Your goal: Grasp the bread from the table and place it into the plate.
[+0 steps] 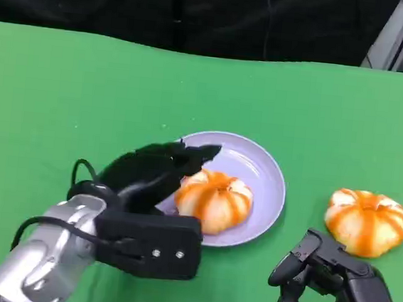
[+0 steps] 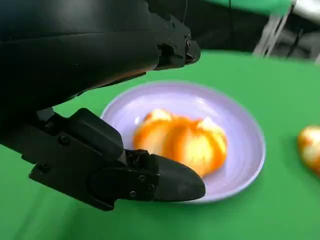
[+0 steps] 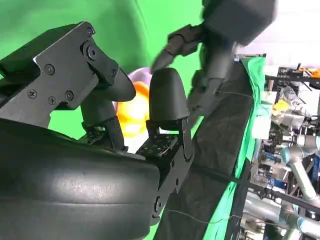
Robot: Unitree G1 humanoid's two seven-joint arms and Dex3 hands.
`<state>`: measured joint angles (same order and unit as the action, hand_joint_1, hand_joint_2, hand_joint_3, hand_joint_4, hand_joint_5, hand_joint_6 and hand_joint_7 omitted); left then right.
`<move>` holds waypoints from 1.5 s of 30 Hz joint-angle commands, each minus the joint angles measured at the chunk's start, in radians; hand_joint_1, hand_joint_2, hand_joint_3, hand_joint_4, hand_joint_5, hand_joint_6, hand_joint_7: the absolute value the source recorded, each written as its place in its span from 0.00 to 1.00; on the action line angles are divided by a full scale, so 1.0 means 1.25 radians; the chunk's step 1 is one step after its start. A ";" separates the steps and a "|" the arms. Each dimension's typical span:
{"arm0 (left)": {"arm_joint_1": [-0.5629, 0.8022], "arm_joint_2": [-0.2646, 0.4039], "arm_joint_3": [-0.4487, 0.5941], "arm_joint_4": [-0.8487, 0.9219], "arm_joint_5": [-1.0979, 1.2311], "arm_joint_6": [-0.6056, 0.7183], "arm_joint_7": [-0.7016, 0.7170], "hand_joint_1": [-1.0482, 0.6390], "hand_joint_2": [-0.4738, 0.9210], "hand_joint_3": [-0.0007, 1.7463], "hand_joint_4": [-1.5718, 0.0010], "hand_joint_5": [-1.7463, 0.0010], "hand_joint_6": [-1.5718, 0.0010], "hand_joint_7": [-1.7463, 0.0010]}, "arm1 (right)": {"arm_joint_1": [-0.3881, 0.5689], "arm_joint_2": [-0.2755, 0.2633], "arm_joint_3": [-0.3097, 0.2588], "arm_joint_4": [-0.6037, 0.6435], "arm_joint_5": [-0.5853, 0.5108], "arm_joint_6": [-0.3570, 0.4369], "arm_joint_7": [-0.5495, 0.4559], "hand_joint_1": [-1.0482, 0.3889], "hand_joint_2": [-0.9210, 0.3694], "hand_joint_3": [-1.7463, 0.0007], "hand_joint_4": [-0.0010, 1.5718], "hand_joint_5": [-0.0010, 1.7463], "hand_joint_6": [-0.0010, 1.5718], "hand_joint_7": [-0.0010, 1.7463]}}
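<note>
One orange-and-white striped bread (image 1: 215,199) lies on the lavender plate (image 1: 271,172) at the table's middle. My left hand (image 1: 152,178) hovers over the plate's left rim with its fingers spread, holding nothing. The left wrist view has the same bread (image 2: 185,142) resting on the plate (image 2: 240,150), beyond my parted fingers (image 2: 160,182) and clear of them. A second bread (image 1: 366,220) sits on the green cloth to the right of the plate. My right hand (image 1: 325,277) stays low at the front right, just in front of that bread, fingers apart and empty.
The green cloth (image 1: 86,90) covers the whole table, with a dark curtain behind its far edge. A metal stand (image 1: 402,35) rises at the back right. The right wrist view takes in lab equipment (image 3: 290,125) past the table.
</note>
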<state>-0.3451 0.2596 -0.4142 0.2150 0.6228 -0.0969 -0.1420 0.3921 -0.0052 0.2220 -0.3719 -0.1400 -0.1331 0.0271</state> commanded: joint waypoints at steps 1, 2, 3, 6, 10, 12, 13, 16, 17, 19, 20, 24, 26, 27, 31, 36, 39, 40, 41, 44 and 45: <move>0.011 0.013 0.017 -0.001 -0.011 -0.023 0.021 0.16 1.00 0.21 0.92 0.95 0.90 0.96 | 0.002 -0.003 -0.003 -0.001 0.004 -0.003 -0.004 0.75 0.38 0.26 0.45 0.96 0.46 0.81; 0.011 0.013 0.017 0.000 -0.010 -0.025 0.021 0.16 1.00 0.21 0.92 0.95 0.90 0.96 | 0.002 -0.003 -0.003 -0.001 0.004 -0.003 -0.004 0.75 0.38 0.26 0.45 0.96 0.46 0.81; 0.011 0.012 0.018 0.000 -0.010 -0.026 0.021 0.16 1.00 0.21 0.92 0.95 0.90 0.96 | 0.002 -0.003 -0.003 -0.001 0.004 -0.003 -0.004 0.75 0.38 0.26 0.45 0.95 0.46 0.81; 0.011 0.012 0.019 0.001 -0.009 -0.028 0.021 0.16 1.00 0.21 0.92 0.95 0.90 0.96 | 0.002 -0.003 -0.003 -0.001 0.004 -0.003 -0.004 0.75 0.38 0.26 0.45 0.95 0.46 0.82; 0.011 0.011 0.020 0.002 -0.008 -0.029 0.021 0.16 1.00 0.21 0.92 0.94 0.90 0.96 | 0.002 -0.003 -0.003 -0.001 0.004 -0.003 -0.004 0.75 0.38 0.26 0.45 0.95 0.46 0.82; 0.011 0.011 0.020 0.002 -0.008 -0.029 0.021 0.16 1.00 0.21 0.92 0.94 0.89 0.96 | 0.002 -0.003 -0.003 -0.001 0.004 -0.003 -0.004 0.75 0.38 0.26 0.45 0.95 0.46 0.82; 0.011 0.011 0.021 0.002 -0.008 -0.029 0.021 0.16 1.00 0.21 0.92 0.94 0.89 0.96 | 0.002 -0.003 -0.003 -0.001 0.004 -0.003 -0.004 0.75 0.38 0.26 0.45 0.95 0.46 0.82; 0.239 -0.017 0.194 -0.102 -0.284 -0.199 0.058 0.36 0.98 0.22 0.65 0.70 0.64 0.84 | 0.004 -0.002 0.001 -0.006 0.000 -0.003 -0.004 0.76 0.38 0.26 0.45 0.96 0.46 0.81; 0.305 -0.025 0.245 -0.131 -0.366 -0.251 0.066 0.43 0.96 0.23 0.59 0.57 0.55 0.80 | 0.005 -0.002 0.002 -0.007 -0.001 -0.003 -0.005 0.76 0.38 0.26 0.45 0.96 0.45 0.81; 0.406 -0.044 0.288 -0.153 -0.473 -0.329 0.052 0.51 0.92 0.35 0.51 0.34 0.46 0.61 | 0.004 -0.004 -0.001 -0.007 0.003 -0.004 -0.002 0.77 0.37 0.26 0.45 0.96 0.45 0.81; 0.430 -0.051 0.295 -0.154 -0.495 -0.357 0.047 0.52 0.87 0.44 0.50 0.26 0.47 0.50 | 0.004 -0.005 -0.002 -0.009 0.006 -0.002 0.000 0.77 0.37 0.26 0.45 0.96 0.45 0.81; 0.458 -0.073 0.305 -0.143 -0.545 -0.415 0.016 0.54 0.80 0.59 0.49 0.13 0.50 0.27 | 0.007 -0.010 -0.004 -0.010 0.006 -0.004 0.003 0.77 0.37 0.26 0.45 0.97 0.45 0.81; 0.466 -0.093 0.309 -0.127 -0.562 -0.443 0.015 0.53 0.73 0.67 0.49 0.07 0.49 0.18 | 0.013 -0.010 -0.004 -0.013 0.008 -0.003 0.003 0.77 0.38 0.26 0.45 0.97 0.46 0.80; 0.470 -0.103 0.311 -0.122 -0.566 -0.449 0.018 0.53 0.71 0.69 0.49 0.05 0.49 0.16 | 0.018 -0.010 -0.004 -0.015 0.008 -0.002 0.003 0.77 0.38 0.26 0.45 0.97 0.46 0.80; 0.474 -0.120 0.319 -0.115 -0.567 -0.456 0.016 0.52 0.70 0.70 0.48 0.02 0.50 0.12 | 0.023 -0.009 -0.004 -0.019 0.007 0.000 0.004 0.77 0.39 0.25 0.45 0.96 0.46 0.80; 0.474 -0.126 0.325 -0.115 -0.565 -0.457 0.009 0.52 0.70 0.70 0.48 0.02 0.50 0.12 | 0.023 -0.008 -0.005 -0.019 0.007 -0.001 0.004 0.77 0.39 0.25 0.45 0.96 0.46 0.80; 0.474 -0.128 0.327 -0.115 -0.564 -0.456 0.007 0.52 0.70 0.70 0.48 0.02 0.51 0.12 | 0.023 -0.008 -0.005 -0.019 0.007 0.000 0.004 0.77 0.39 0.25 0.45 0.96 0.47 0.80; 0.476 -0.139 0.325 -0.110 -0.572 -0.452 0.008 0.52 0.70 0.70 0.48 0.02 0.51 0.12 | 0.024 -0.011 -0.009 -0.015 0.011 -0.009 0.005 0.77 0.39 0.25 0.45 0.96 0.47 0.80; 0.478 -0.148 0.324 -0.107 -0.579 -0.449 0.008 0.52 0.72 0.67 0.47 0.02 0.51 0.10 | 0.025 -0.013 -0.013 -0.012 0.014 -0.015 0.006 0.76 0.40 0.24 0.45 0.95 0.47 0.81; 0.475 -0.159 0.323 -0.099 -0.577 -0.447 0.006 0.52 0.71 0.66 0.47 0.02 0.51 0.09 | 0.024 -0.016 -0.021 -0.010 0.021 -0.017 0.012 0.76 0.41 0.22 0.45 0.95 0.47 0.82; 0.473 -0.161 0.321 -0.097 -0.580 -0.445 0.001 0.52 0.71 0.66 0.48 0.02 0.51 0.09 | 0.025 -0.017 -0.024 -0.012 0.025 -0.014 0.015 0.76 0.41 0.22 0.45 0.95 0.47 0.82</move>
<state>0.2482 0.0568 -0.0172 0.0830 -0.0875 -0.6548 -0.1278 0.4158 -0.0113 0.2062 -0.3792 -0.1299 -0.1431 0.0385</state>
